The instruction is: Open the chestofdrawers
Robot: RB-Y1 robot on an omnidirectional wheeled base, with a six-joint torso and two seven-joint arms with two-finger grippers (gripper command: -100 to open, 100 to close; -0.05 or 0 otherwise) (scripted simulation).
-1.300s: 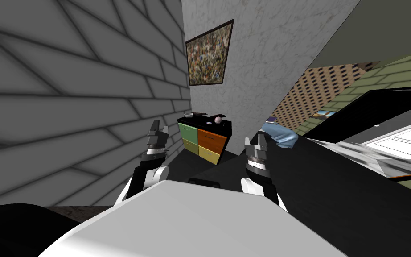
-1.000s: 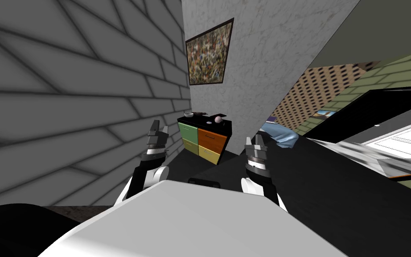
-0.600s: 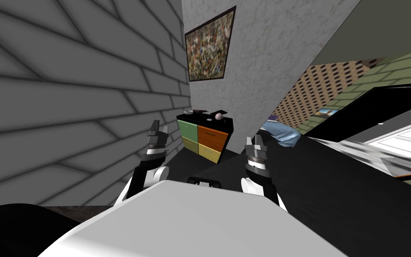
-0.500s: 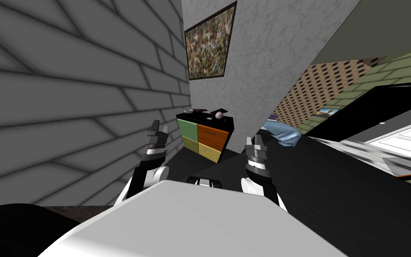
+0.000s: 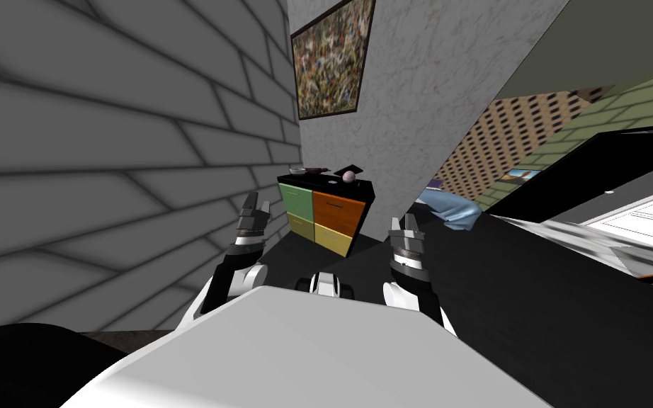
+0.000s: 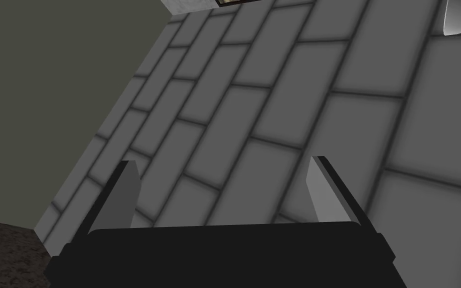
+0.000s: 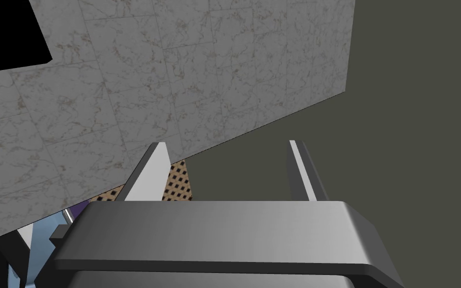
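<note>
A black chest of drawers (image 5: 325,212) stands ahead of me in the corner where the grey brick wall meets the marbled wall. It has green, orange and two yellow drawer fronts, all flush. Small items, a bowl and a pale ball (image 5: 348,175), rest on its top. My left gripper (image 5: 255,205) is raised in front of me, left of the chest and well short of it, fingers (image 6: 124,192) open and empty. My right gripper (image 5: 404,224) is held up to the chest's right, also open and empty, fingers (image 7: 152,172) apart.
A grey brick wall (image 5: 105,163) runs close along my left. A framed painting (image 5: 328,60) hangs above the chest. A bed with blue bedding (image 5: 452,209) lies to the right, past the marbled wall's edge. Dark floor (image 5: 530,297) stretches ahead and right.
I have moved forward toward the chest of drawers; it now looks slightly larger and nearer. Both arms hold the same pose, grippers still open.
</note>
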